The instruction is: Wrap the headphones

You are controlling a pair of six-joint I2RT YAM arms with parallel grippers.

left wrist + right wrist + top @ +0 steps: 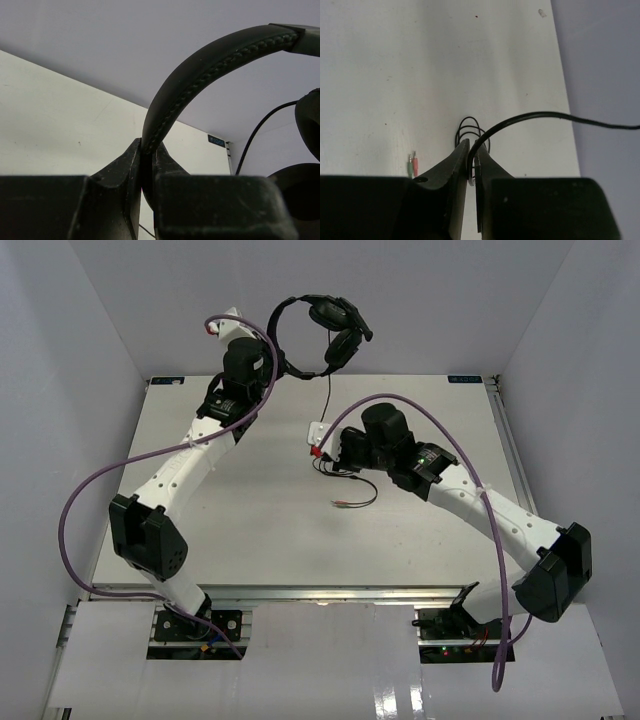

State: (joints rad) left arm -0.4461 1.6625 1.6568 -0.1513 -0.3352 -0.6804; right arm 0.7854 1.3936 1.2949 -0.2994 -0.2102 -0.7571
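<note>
- I see my left gripper [146, 150] clamped tight on the headband [210, 65] of the headphones [335, 330], one jaw on each side of the padded arch.
- The headphones are lifted off the table [260, 540] at its far edge, in front of the back wall. Both earcups sit to the right of that grip.
- From the earcups a thin black cable [328, 395] drops straight down toward my right arm.
- My right gripper [471, 150] is closed on that cable, high over the middle of the table. On the wrist view it is pinched between the fingertips, with a few small loops just beyond them.
- The slack trails on the table, and the green and red plugs [412, 165] lie flat below the gripper.
</note>
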